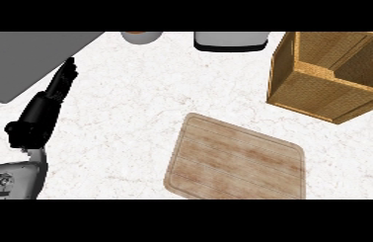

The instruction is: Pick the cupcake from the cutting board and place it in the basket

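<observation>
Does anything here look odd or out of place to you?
One thing: the cutting board is bare, no cupcake on it or anywhere else on the counter. The basket sits at the right, its inside only partly visible. Only the left hand shows, open at the left edge. No spill or damage.

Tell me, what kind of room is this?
Most likely a kitchen. There is a white marbled counter with a wooden cutting board lying on it, a woven basket beside that, and what looks like a small appliance at the back edge.
</observation>
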Robot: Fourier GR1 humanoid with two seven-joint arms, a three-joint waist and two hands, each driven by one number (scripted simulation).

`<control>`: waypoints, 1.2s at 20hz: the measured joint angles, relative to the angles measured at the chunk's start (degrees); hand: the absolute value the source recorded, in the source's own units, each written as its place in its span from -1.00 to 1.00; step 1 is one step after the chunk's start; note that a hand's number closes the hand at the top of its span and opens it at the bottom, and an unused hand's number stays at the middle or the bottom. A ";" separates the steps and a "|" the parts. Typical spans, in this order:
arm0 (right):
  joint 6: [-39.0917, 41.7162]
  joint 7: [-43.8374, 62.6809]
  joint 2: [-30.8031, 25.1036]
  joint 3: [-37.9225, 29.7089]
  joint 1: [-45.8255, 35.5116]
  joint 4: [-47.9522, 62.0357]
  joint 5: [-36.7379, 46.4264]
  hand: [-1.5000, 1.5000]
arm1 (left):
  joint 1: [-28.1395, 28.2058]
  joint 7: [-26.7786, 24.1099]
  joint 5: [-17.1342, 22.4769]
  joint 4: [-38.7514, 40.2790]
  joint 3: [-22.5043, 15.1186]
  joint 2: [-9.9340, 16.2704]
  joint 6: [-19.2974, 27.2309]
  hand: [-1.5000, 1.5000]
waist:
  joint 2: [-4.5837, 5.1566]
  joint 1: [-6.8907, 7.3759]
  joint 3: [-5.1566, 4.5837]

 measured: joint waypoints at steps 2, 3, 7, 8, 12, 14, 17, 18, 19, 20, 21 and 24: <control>3.86 0.67 -2.25 -0.75 -2.29 -1.06 -1.81 1.00 | -0.21 -0.42 0.46 0.34 0.52 0.55 -0.80 0.00 | -0.01 0.19 -0.05; 5.31 1.62 -2.53 -0.64 -3.10 -2.45 -2.49 1.00 | 0.17 -0.45 0.07 -0.11 0.26 0.16 -0.41 0.00 | -0.06 0.23 -0.09; 10.70 7.51 -3.25 0.88 -9.28 -5.67 -4.61 1.00 | -1.45 0.08 -0.97 0.97 -0.62 -0.81 0.06 0.00 | 0.01 0.55 -0.15; 11.58 9.60 -2.96 1.70 -11.01 -6.67 -4.86 1.00 | -1.22 0.30 -1.02 0.44 -0.77 -0.85 -0.07 0.00 | 0.01 0.75 -0.15; 15.21 17.27 -2.26 4.80 -17.40 -9.58 -5.53 1.00 | -0.45 0.18 -1.15 0.20 -0.57 -0.96 -0.33 0.00 | 0.04 1.06 -0.18; 16.04 20.68 -0.99 6.49 -19.79 -11.18 -5.49 1.00 | -0.91 0.59 -0.83 0.17 -0.28 -0.82 -0.83 0.00 | 0.05 1.05 -0.17; 16.56 27.09 1.46 9.35 -24.39 -12.91 -4.96 1.00 | -1.40 1.32 -0.99 -0.13 -0.41 -1.15 -0.85 0.00 | 0.05 1.10 -0.18; 16.59 29.02 2.35 10.16 -25.59 -13.27 -4.74 1.00 | -0.94 1.10 -1.20 -0.26 -0.51 -1.16 -0.92 0.00 | 0.05 1.12 -0.19; 16.97 30.57 2.83 10.81 -27.16 -12.62 -4.49 1.00 | -1.11 1.33 -1.37 -0.51 -0.60 -1.24 -0.90 0.00 | 0.08 1.20 -0.18; 16.79 31.55 3.88 11.60 -28.14 -11.97 -4.00 1.00 | -0.99 0.97 -1.30 -0.25 -0.50 -1.31 -1.00 0.00 | 0.11 1.25 -0.19; 17.10 32.74 4.74 12.21 -28.77 -12.11 -3.89 1.00 | -1.35 1.59 -1.42 -0.67 -0.48 -1.22 -1.04 0.00 | 0.11 1.18 -0.17; 18.63 35.73 6.45 14.60 -31.58 -11.14 -2.59 1.00 | -1.34 1.26 -1.32 -0.46 -0.15 -1.11 -1.49 0.00 | 0.14 1.17 -0.17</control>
